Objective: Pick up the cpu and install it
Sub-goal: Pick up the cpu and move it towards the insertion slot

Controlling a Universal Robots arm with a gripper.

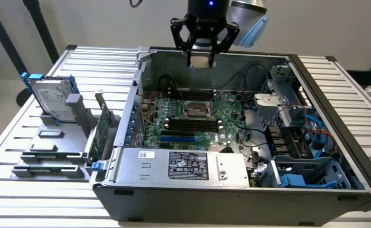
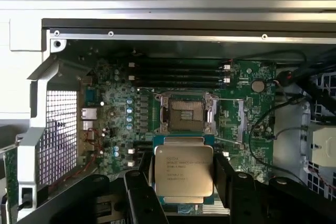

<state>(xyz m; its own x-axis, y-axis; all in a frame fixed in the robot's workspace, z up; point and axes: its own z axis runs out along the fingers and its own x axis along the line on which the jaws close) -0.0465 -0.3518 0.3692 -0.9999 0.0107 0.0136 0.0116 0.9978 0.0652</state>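
A: In the exterior view, where is the gripper (image 1: pixel 201 57)?

B: It hangs above the far wall of the open computer case (image 1: pixel 236 199), high over the green motherboard (image 1: pixel 223 109). Between its 2 black fingers I see a small silver plate, the cpu (image 1: pixel 201 61). The jaws stand wide, but they are closed on the edges of the chip.

A: And the socket (image 1: pixel 195 110)?

B: It lies near the middle of the board, well apart from the chip. The hard drive (image 1: pixel 49 99) with blue rails stands in a holder at the exterior view's left, outside the case. It plays no part here.

A: What does the wrist view add?

B: There the cpu (image 2: pixel 184 170) sits flat between the fingers (image 2: pixel 223 177), 1 at each side, with its printed metal top toward the camera. The socket (image 2: pixel 187 115) appears just beyond it, and its centre looks uncovered, as far as I can judge.

A: How should this carrying be done well, in your opinion?

B: I think the chip should be held level, with its 4 edges parallel to the socket frame. A tilt or a twist could damage the fine contacts. A slow and straight travel seems safest to me. Whether the corner marks of chip and socket agree, I cannot tell.
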